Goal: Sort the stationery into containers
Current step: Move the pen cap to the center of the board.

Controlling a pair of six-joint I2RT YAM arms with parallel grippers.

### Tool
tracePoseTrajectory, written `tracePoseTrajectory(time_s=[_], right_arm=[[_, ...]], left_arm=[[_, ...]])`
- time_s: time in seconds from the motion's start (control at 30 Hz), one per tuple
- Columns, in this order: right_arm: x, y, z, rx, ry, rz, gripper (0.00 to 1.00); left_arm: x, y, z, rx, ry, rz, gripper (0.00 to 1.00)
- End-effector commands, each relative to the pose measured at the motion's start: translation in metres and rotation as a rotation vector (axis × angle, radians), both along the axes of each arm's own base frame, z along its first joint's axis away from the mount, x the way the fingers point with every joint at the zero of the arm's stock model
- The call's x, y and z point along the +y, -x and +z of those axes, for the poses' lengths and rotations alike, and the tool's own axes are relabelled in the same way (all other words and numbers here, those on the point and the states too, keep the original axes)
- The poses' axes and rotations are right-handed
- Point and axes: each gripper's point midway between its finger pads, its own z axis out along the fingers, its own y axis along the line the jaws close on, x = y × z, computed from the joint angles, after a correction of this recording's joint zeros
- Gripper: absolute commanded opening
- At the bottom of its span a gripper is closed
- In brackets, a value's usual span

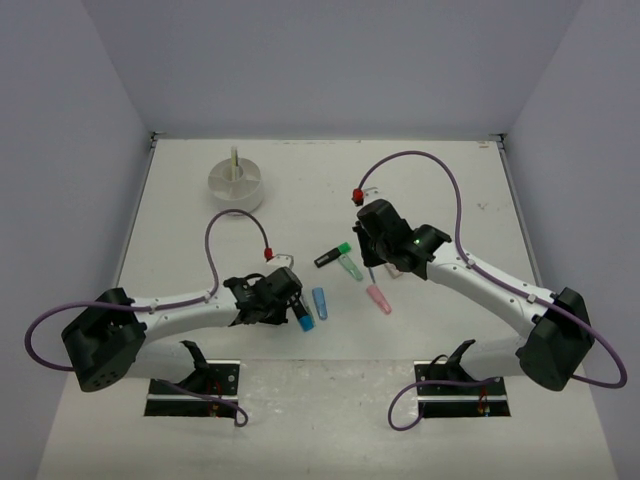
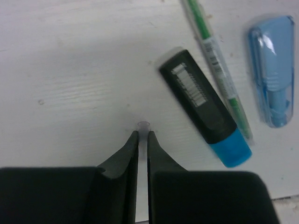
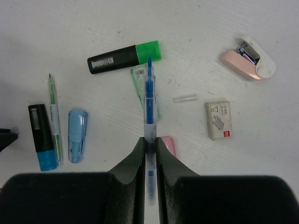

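My right gripper (image 3: 149, 140) is shut on a thin blue pen (image 3: 149, 93) and holds it above the table; it also shows in the top view (image 1: 372, 262). My left gripper (image 2: 143, 135) is shut on a thin clear tube (image 2: 143, 125), low over the table (image 1: 292, 300). Beside it lie a black highlighter with a blue end (image 2: 205, 107), a thin green pen (image 2: 217, 65) and a light blue highlighter (image 2: 273, 74). The round white tub (image 1: 237, 183) stands at the far left with a pale stick upright in it.
Under the right gripper lie a black highlighter with a green end (image 3: 124, 57), a clear green highlighter (image 3: 139, 86), a clear pink highlighter (image 3: 169, 144), a tan eraser (image 3: 218, 120), a small clear cap (image 3: 185, 98) and a pink and white stapler-like item (image 3: 247, 58).
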Motion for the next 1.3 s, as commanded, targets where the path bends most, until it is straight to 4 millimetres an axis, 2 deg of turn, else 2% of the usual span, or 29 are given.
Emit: tracePoseTrajectory(time_s=[0.0, 0.07, 0.17, 0.23, 0.37, 0.43, 0.5, 0.6, 0.8, 0.93, 1.13, 1.17, 1.27], right_arm=[[0.007, -0.002, 0.009, -0.035, -0.032, 0.033, 0.0], [0.006, -0.001, 0.01, -0.036, -0.034, 0.036, 0.0], [0.006, 0.0, 0.01, -0.039, -0.036, 0.046, 0.0], [0.006, 0.0, 0.01, -0.04, -0.035, 0.046, 0.0], [0.007, 0.001, 0.01, -0.037, -0.037, 0.053, 0.0], [0.007, 0.001, 0.009, -0.036, -0.037, 0.056, 0.0], [0.008, 0.001, 0.009, -0.033, -0.038, 0.057, 0.0], [0.008, 0.001, 0.008, -0.033, -0.036, 0.059, 0.0], [0.007, 0.001, 0.007, -0.029, -0.034, 0.058, 0.0], [0.008, 0.001, 0.007, -0.029, -0.031, 0.06, 0.0], [0.009, 0.001, 0.005, -0.023, -0.029, 0.066, 0.0], [0.009, 0.0, 0.005, -0.022, -0.028, 0.066, 0.0], [0.01, 0.0, 0.005, -0.024, -0.026, 0.069, 0.0]], left_arm=[[-0.038, 0.015, 0.014, 0.044, 0.107, -0.36, 0.0], [-0.042, 0.02, 0.015, 0.052, 0.122, -0.404, 0.0], [-0.059, 0.04, 0.012, 0.107, 0.186, -0.526, 0.0], [-0.057, 0.046, 0.001, 0.14, 0.153, -0.538, 0.0], [-0.058, 0.052, -0.005, 0.156, 0.114, -0.559, 0.01], [-0.057, 0.052, -0.004, 0.147, 0.102, -0.556, 0.08], [-0.056, 0.05, 0.0, 0.132, 0.099, -0.545, 0.22], [-0.052, 0.042, 0.006, 0.093, 0.078, -0.509, 0.35], [-0.047, 0.036, 0.01, 0.065, 0.057, -0.466, 0.46], [-0.049, 0.033, 0.021, 0.04, 0.078, -0.438, 0.52], [-0.071, 0.034, 0.057, -0.023, 0.185, -0.369, 0.59], [-0.072, 0.035, 0.06, -0.017, 0.196, -0.345, 0.6], [-0.067, 0.03, 0.064, -0.025, 0.209, -0.108, 0.72]])
